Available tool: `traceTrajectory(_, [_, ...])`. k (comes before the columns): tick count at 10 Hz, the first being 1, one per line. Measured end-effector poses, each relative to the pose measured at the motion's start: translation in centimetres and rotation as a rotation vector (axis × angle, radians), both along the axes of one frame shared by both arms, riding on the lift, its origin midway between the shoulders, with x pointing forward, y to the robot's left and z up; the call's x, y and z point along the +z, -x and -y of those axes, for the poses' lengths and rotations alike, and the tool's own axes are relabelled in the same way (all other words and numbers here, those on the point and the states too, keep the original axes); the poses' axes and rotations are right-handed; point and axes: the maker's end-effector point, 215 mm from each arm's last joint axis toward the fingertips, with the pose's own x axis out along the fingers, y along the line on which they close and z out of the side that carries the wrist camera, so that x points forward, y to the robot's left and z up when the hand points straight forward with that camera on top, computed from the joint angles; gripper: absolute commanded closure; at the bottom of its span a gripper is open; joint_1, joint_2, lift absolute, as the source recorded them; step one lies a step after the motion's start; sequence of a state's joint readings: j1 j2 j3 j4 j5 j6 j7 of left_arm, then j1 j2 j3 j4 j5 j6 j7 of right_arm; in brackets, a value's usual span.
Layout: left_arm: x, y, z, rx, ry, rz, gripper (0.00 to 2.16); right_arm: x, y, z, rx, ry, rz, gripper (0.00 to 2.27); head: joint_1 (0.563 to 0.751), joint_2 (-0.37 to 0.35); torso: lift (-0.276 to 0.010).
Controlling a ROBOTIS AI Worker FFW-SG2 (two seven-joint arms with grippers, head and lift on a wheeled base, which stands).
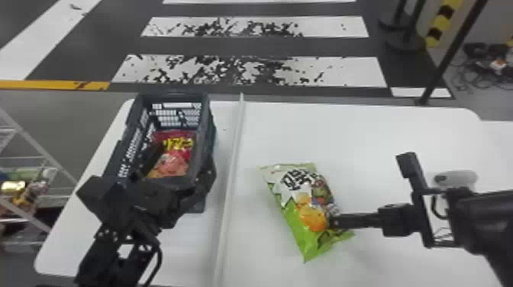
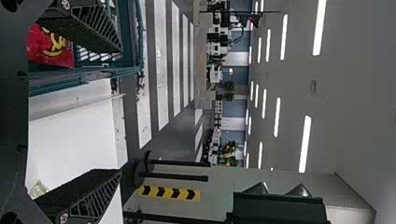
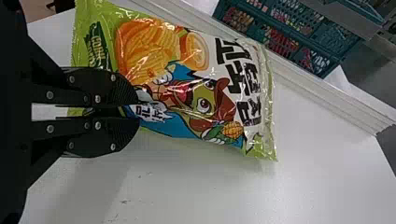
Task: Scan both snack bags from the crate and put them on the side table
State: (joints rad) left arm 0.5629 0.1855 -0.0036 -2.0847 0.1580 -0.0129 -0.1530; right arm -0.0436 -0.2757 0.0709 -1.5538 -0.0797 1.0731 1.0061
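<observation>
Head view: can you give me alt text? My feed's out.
The right claw is closed on the right edge of a green snack bag lying on a white table; to the left, the open left claw is at a dark crate holding a red snack bag.

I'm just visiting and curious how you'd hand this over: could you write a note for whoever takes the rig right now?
Left gripper: open, at the crate.
Right gripper: closed on the green bag, at the white table.
Red bag: in the crate.
Done: green bag out of the crate; whether it has been scanned, I cannot tell.
Left: red bag out and scanned, both bags onto the side table.
</observation>
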Motion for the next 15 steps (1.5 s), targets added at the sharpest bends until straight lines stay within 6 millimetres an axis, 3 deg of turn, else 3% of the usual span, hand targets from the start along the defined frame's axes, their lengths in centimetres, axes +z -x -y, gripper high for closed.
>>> traceTrajectory(2, [0.0,0.0,0.0,0.0,0.0,-0.001,0.08,2.6,-0.7,1.2,-0.058,0.024,0.04,2.26,0.695,0.056,-0.087])
traceTrajectory(4, [-0.1,0.1,0.0,0.0,0.0,-0.003,0.08,4.6,-1.7,4.0,-0.142,0.191,0.129,2.26,0.695,0.031,-0.087])
traceTrajectory(6, [0.0,0.1,-0.1,0.001,0.0,0.001,0.08,5.8,-2.9,10.0,-0.247,0.665,0.339,2.26,0.695,-0.052,-0.087])
traceTrajectory(8, [0.1,0.1,-0.1,0.001,0.001,0.002,0.08,9.9,-3.4,13.2,-0.285,1.051,0.549,2.26,0.695,-0.1,-0.087])
traceTrajectory(10, [0.2,0.1,-0.1,0.002,0.001,0.003,0.08,13.8,-2.5,13.7,-0.281,1.358,0.688,2.26,0.695,-0.113,-0.087])
traceTrajectory(11, [0.3,0.1,-0.2,0.003,0.0,0.006,0.08,14.8,-1.8,13.1,-0.249,1.48,0.736,2.26,0.695,-0.105,-0.087])
traceTrajectory(12, [0.4,0.1,-0.2,0.004,-0.001,0.007,0.08,14.5,-1.2,11.8,-0.183,1.57,0.786,2.26,0.695,-0.097,-0.087])
traceTrajectory(15, [0.3,0.0,-0.2,0.004,0.0,0.007,0.08,10.4,-0.1,8.2,0.059,1.777,0.879,2.26,0.695,-0.04,-0.087])
